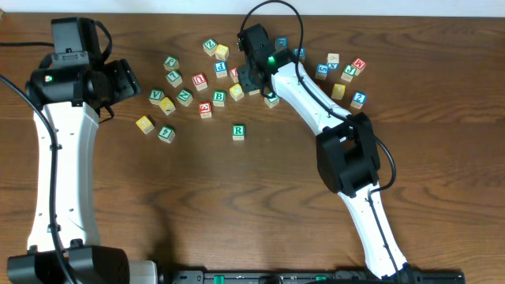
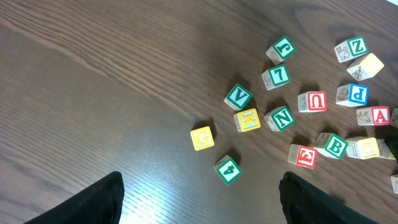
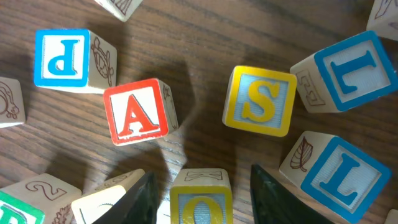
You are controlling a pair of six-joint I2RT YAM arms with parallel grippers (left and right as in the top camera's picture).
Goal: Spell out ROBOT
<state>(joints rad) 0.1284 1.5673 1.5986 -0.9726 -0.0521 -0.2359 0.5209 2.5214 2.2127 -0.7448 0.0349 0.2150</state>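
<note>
The white-faced wooden cube with the green letter R (image 1: 238,132) lies alone on the brown wooden table (image 1: 237,205), apart from the heap, so I judge that the step in hand is taking the first O. The yellow-faced wooden cube with the letter O (image 3: 200,208) sits between the fingers of the right pincer (image 3: 202,177), which stand apart with a narrow gap on each side. The next move calls for clamping this cube, lifting it clear of the red-lettered A cube (image 3: 135,112), and setting it just beside the R.

The table (image 2: 93,74) was dark grained wood, faintly glossy. The yellow O cube (image 3: 200,205) at six o'clock showed pale wood and matt paint.
</note>
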